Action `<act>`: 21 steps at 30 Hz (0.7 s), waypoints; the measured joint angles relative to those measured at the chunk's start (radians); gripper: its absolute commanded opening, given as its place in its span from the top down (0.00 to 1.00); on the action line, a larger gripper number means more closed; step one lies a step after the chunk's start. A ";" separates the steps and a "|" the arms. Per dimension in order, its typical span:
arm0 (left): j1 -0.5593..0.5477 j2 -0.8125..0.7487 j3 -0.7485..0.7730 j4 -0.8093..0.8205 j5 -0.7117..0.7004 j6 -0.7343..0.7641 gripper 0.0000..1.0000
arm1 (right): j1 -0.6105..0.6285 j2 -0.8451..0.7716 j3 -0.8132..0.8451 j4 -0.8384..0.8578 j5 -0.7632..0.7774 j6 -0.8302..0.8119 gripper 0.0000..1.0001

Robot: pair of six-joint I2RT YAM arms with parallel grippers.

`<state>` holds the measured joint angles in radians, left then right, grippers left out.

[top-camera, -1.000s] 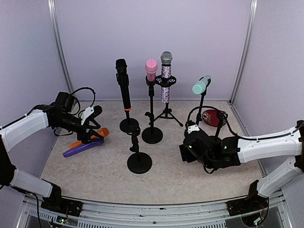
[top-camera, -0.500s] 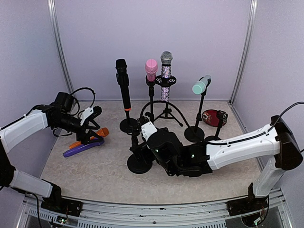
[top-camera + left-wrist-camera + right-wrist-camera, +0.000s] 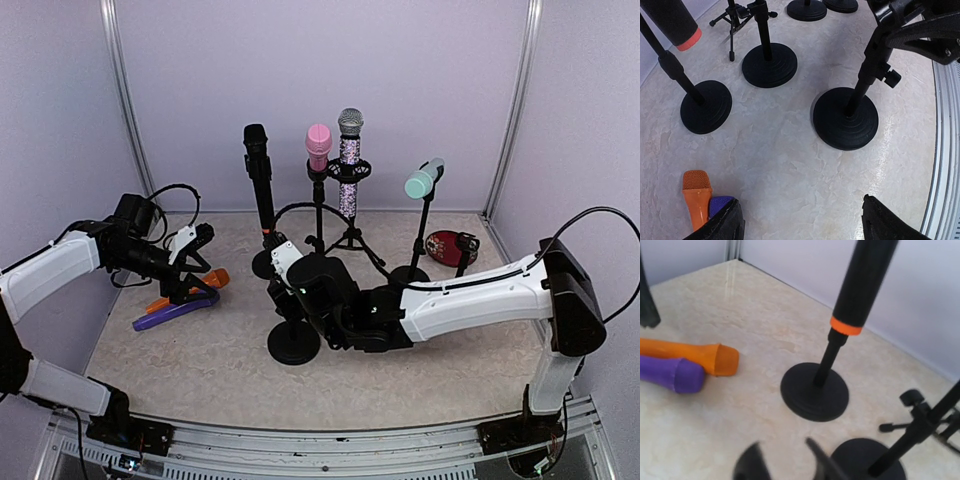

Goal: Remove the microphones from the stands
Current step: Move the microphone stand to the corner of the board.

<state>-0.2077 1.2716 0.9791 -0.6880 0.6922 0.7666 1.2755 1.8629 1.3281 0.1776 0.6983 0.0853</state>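
Lilac walls enclose a pale marbled surface (image 3: 200, 370) crowded with stands. The black microphone (image 3: 260, 175) with an orange ring sits upright in its stand (image 3: 814, 390) at the back left. A pink microphone (image 3: 318, 146), a glittery microphone (image 3: 349, 165) and a mint microphone (image 3: 422, 182) are mounted to its right. The right fingers (image 3: 752, 465), blurred, are parted at the top of the empty front stand. The left fingers (image 3: 725, 222) are spread wide and empty above an orange microphone (image 3: 696, 192) and a purple microphone (image 3: 670, 374) lying side by side.
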 measured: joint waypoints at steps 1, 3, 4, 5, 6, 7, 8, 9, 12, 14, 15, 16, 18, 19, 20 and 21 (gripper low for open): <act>0.000 0.000 0.000 -0.001 0.000 0.000 0.21 | -0.001 0.000 0.001 -0.001 0.002 -0.004 0.71; 0.000 0.000 0.000 -0.001 0.000 0.001 0.21 | -0.001 0.000 0.001 0.000 0.005 -0.009 0.83; 0.000 0.000 0.000 -0.001 0.000 0.001 0.21 | -0.001 -0.001 0.000 -0.004 0.011 -0.019 0.87; 0.000 0.000 0.000 -0.001 0.000 0.001 0.21 | 0.000 -0.005 -0.005 -0.006 0.022 -0.025 0.91; 0.000 0.000 0.000 -0.002 0.000 0.002 0.21 | 0.002 -0.013 -0.013 -0.010 0.035 -0.034 0.93; 0.002 0.000 0.000 -0.002 0.000 0.002 0.21 | 0.003 -0.027 -0.029 -0.011 0.046 -0.032 0.95; 0.003 0.000 0.000 -0.002 0.000 0.002 0.21 | 0.003 -0.045 -0.048 -0.012 0.055 -0.030 0.96; 0.005 0.000 0.000 -0.002 0.000 0.003 0.21 | 0.004 -0.068 -0.067 -0.017 0.066 -0.023 0.97; 0.007 0.000 0.001 -0.003 0.000 0.005 0.21 | 0.006 -0.150 -0.130 -0.067 0.094 0.023 1.00; 0.009 0.000 0.002 -0.003 0.000 0.006 0.21 | 0.010 -0.214 -0.175 -0.131 0.120 0.054 1.00; 0.010 0.000 0.002 -0.004 0.000 0.006 0.21 | 0.010 -0.246 -0.198 -0.164 0.137 0.071 1.00; 0.011 0.000 0.003 -0.005 0.000 0.007 0.21 | 0.011 -0.278 -0.218 -0.200 0.153 0.090 1.00; 0.011 0.000 0.005 -0.008 0.000 0.008 0.21 | 0.011 -0.330 -0.245 -0.272 0.178 0.129 1.00; 0.011 0.000 0.006 -0.009 0.000 0.009 0.21 | 0.009 -0.363 -0.257 -0.330 0.196 0.163 1.00; 0.011 0.000 0.006 -0.010 0.000 0.009 0.21 | 0.008 -0.389 -0.263 -0.377 0.212 0.196 1.00; 0.011 0.000 0.007 -0.011 0.000 0.009 0.21 | 0.003 -0.406 -0.264 -0.422 0.224 0.227 1.00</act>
<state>-0.1967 1.2720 0.9859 -0.6987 0.6922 0.7757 1.2785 1.4570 1.0641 -0.2443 0.9226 0.3119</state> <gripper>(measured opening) 0.788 0.251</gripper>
